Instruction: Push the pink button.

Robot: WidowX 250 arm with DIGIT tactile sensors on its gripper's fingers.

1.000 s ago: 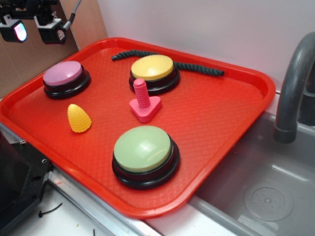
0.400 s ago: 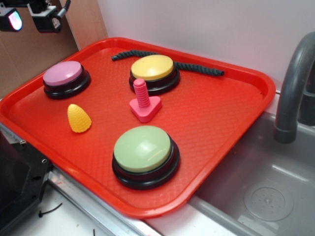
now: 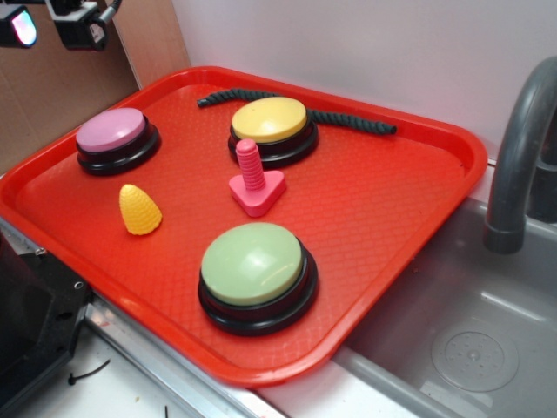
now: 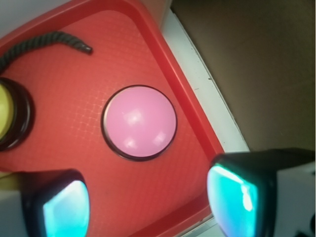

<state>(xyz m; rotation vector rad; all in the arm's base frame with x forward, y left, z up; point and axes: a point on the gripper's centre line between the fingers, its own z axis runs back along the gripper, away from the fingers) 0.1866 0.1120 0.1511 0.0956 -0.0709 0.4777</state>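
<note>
The pink button [image 3: 111, 131], a pink-mauve cap on a black base, sits at the left end of the red tray [image 3: 409, 200]. In the wrist view the pink button [image 4: 139, 122] lies in the middle, seen from above. My gripper [image 3: 52, 26] hangs high at the top left corner, above and to the left of the button, not touching it. Its two fingers stand wide apart and hold nothing. In the wrist view the gripper [image 4: 148, 205] shows as two glowing teal pads [image 4: 66, 210] at the bottom edge.
On the tray: a yellow-topped button [image 3: 271, 126], a green-topped button [image 3: 254, 272], a pink bolt toy [image 3: 254, 181], a yellow corn toy [image 3: 139, 211] and a dark rope [image 3: 348, 119]. A grey sink [image 3: 461, 340] with a faucet [image 3: 518, 157] lies right.
My gripper has risen and drifted slightly left toward the top left corner. The things on the tray have not moved.
</note>
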